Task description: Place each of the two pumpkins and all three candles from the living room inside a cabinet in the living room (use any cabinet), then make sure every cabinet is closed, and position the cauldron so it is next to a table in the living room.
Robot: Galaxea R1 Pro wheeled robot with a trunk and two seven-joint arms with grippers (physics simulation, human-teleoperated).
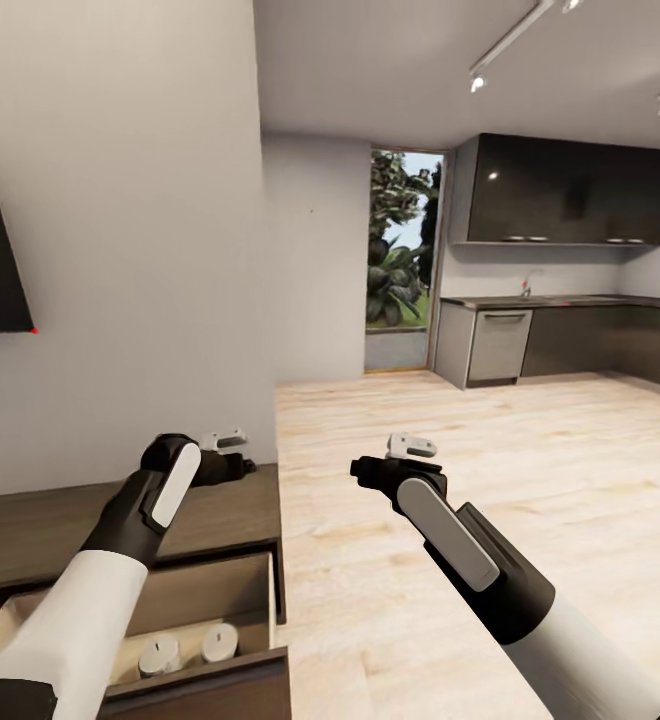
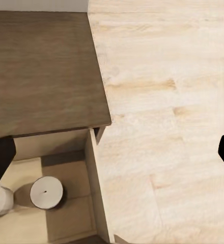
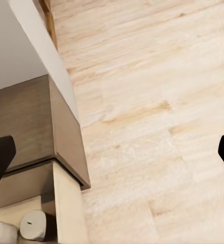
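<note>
Standing upright in the pulled-out cabinet [image 1: 120,520] drawer, two candles [image 1: 220,640] (flat tops up), both hands [image 1: 232,455] spread, empty.

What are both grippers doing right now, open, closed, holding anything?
Left gripper: open, fingers spread wide, holding nothing.
Right gripper: open, fingers spread wide, holding nothing.

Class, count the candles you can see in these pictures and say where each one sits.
2. Both candles stand side by side in the open drawer of the cabinet: one nearer the left arm, the other beside it. The arm may hide more.
</note>
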